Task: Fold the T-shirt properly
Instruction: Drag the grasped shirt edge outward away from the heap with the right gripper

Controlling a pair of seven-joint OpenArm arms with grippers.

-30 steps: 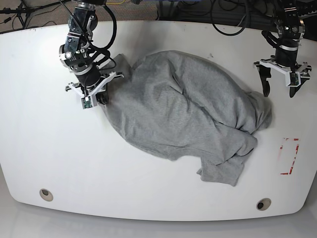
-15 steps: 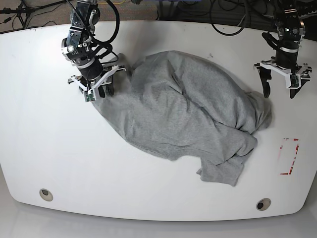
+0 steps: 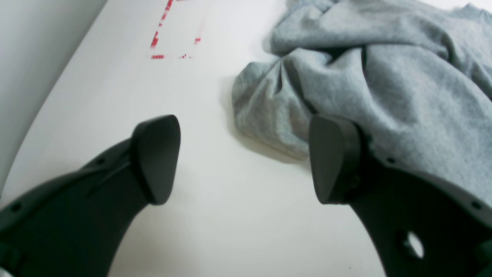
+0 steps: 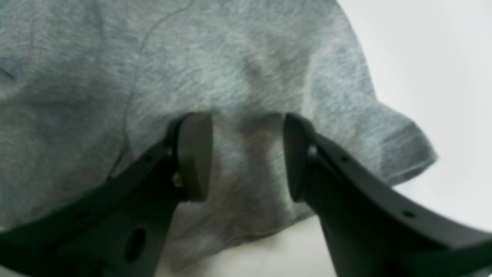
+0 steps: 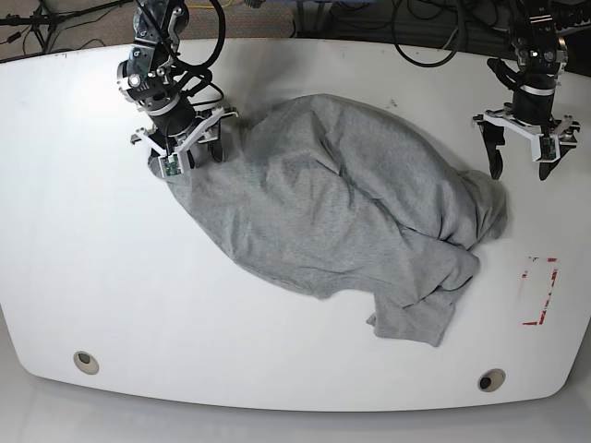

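Bright, even overhead light; soft shadows; blurred, soft-focus wrist views.

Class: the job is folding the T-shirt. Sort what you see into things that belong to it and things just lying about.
Belongs to the job:
T-shirt
right pincer
left pincer

Just there:
red marking
cables
table

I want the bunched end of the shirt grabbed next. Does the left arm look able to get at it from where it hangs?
Probably yes. The left gripper is open, and the T-shirt edge lies just ahead with only bare table between.
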